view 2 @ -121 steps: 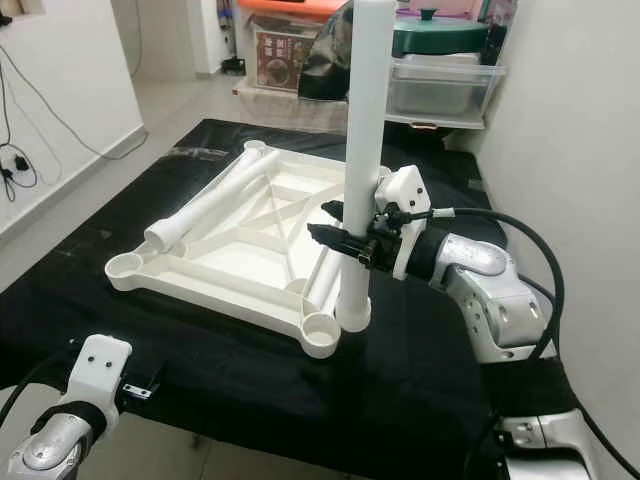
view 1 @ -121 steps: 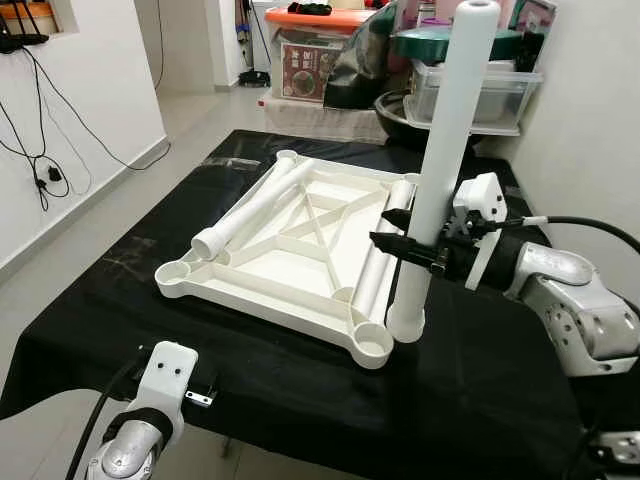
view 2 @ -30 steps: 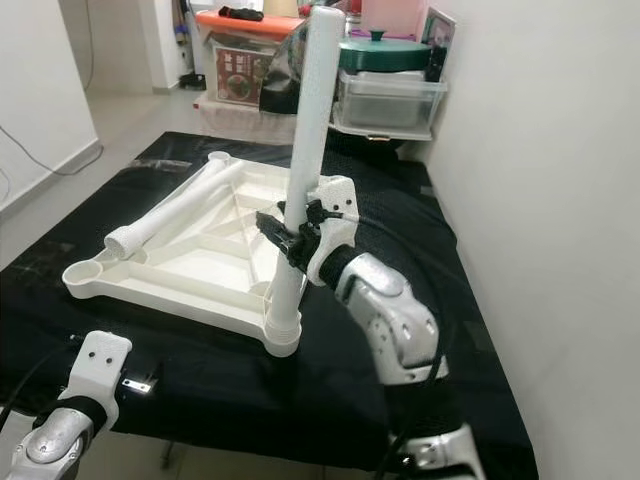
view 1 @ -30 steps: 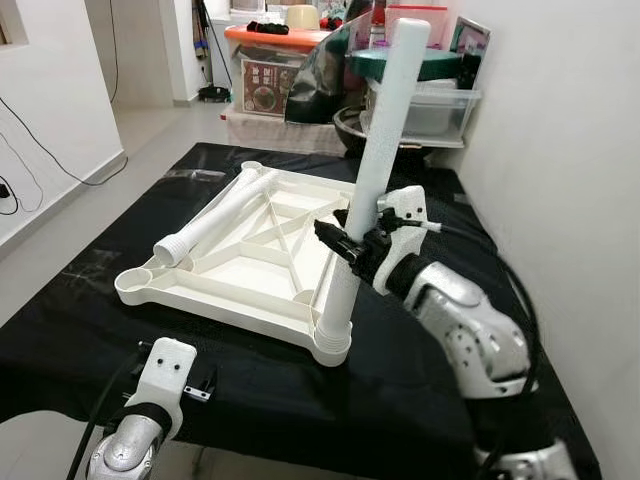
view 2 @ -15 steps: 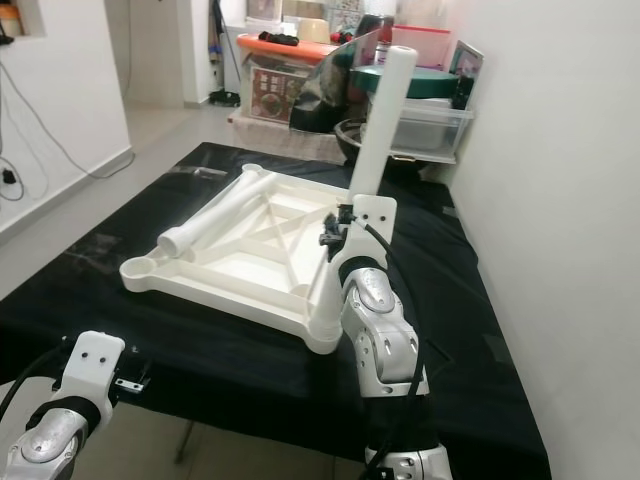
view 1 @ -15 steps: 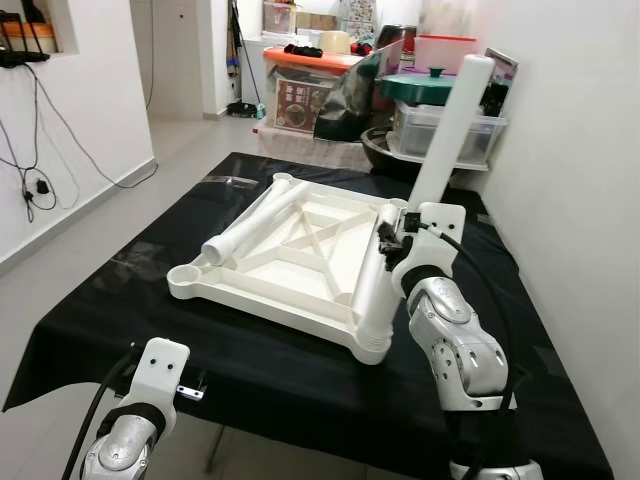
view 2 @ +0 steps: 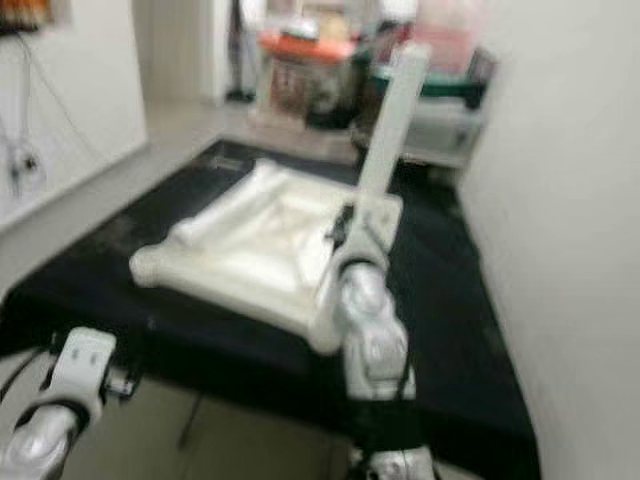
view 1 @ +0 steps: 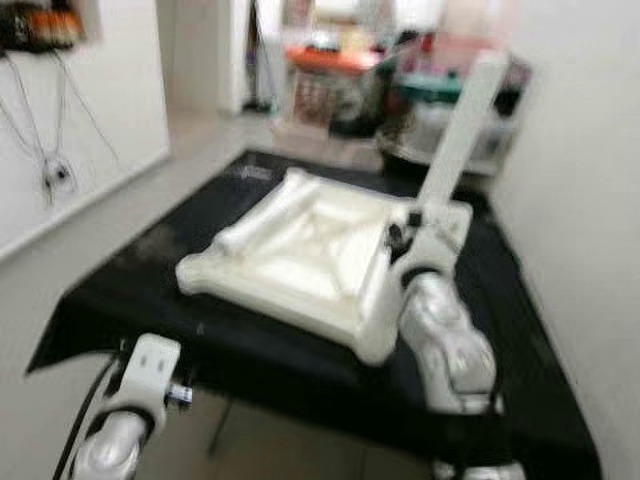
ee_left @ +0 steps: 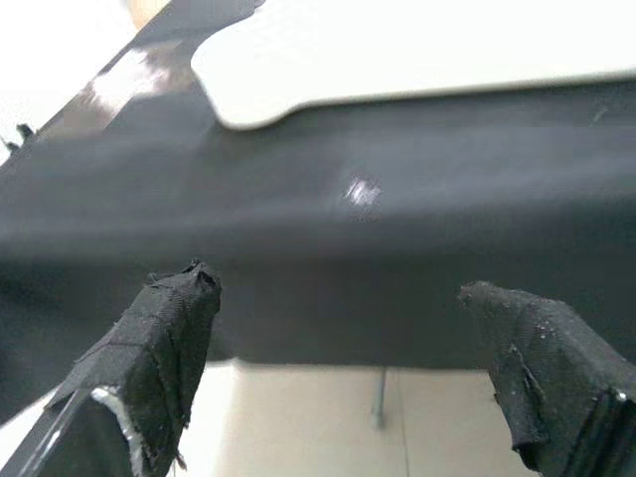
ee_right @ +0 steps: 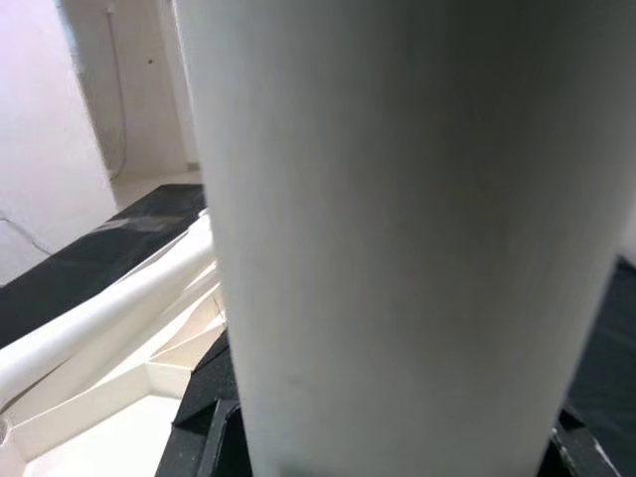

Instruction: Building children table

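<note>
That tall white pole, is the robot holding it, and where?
Yes. The right gripper holds the white table leg around its lower part, above the tabletop frame's near corner. The left gripper is open and holds nothing.

A black cloth (view 1: 150,265) covers the worktop. Beyond its far end stand blurred storage boxes (view 1: 345,75). Cables (view 1: 45,150) hang down the white wall (view 1: 110,90) on the left.

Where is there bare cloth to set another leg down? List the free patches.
Bare black cloth lies between the upturned tabletop and the table's left edge, and as a strip along the near edge. The near right corner is crowded: the right hand grips the upright leg there. The left hand hangs open below the near edge.
</note>
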